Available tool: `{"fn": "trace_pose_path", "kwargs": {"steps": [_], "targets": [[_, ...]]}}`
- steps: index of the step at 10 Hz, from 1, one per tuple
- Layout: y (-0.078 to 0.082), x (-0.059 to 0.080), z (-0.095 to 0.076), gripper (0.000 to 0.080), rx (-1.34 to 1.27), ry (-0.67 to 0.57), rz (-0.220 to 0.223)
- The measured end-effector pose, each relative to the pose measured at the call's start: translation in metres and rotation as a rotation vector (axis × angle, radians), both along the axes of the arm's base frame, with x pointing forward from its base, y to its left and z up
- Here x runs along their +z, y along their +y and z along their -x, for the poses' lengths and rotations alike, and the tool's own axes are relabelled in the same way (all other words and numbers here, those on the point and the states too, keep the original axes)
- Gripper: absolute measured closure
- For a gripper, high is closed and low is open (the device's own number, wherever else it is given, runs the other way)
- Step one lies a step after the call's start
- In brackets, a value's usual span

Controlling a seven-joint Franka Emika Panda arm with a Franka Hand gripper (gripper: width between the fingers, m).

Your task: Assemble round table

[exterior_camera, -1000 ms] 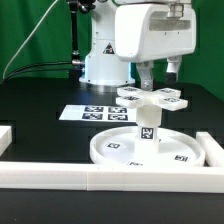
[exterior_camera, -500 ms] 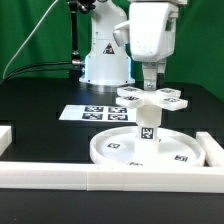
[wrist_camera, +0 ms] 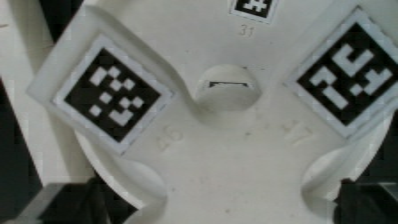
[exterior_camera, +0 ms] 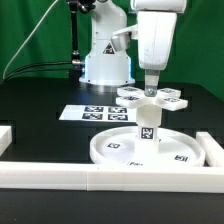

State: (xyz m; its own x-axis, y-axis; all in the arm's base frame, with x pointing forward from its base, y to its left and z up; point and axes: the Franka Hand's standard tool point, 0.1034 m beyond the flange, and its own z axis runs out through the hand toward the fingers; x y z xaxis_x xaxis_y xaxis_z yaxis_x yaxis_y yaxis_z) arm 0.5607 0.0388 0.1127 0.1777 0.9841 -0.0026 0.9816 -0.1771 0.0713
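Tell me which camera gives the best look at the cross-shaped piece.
The exterior view: it shows the whole cross-shaped piece sitting atop the leg under the gripper. The wrist view shows only its centre and two tagged arms, close up.

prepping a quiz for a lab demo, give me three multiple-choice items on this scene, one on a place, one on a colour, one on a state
1. Where does the cross-shaped piece sit?
A. on top of the upright leg
B. flat on the marker board
C. outside the border bars

2. What colour is the table surface?
A. white
B. black
C. green

3. How does the leg stand?
A. lying on its side
B. held in the air
C. upright on the round disc

Answers:
1 A, the exterior view shows the cross resting on the leg's top, under the gripper.
2 B, the surface around the white parts is black.
3 C, the leg rises straight from the middle of the disc.
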Motion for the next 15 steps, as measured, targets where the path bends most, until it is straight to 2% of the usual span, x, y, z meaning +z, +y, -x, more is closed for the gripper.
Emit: {"fn": "trace_pose_path", "kwargs": {"steps": [10,12,15], "targets": [[-0.005,-0.014,0.003,0.015,-0.011,0.023,0.005],[-0.01,-0.014,0.003,0.0359,-0.02,0.023,0.005],[-0.011,-0.014,0.003,0.0359,-0.057,0.022,0.003]]}}
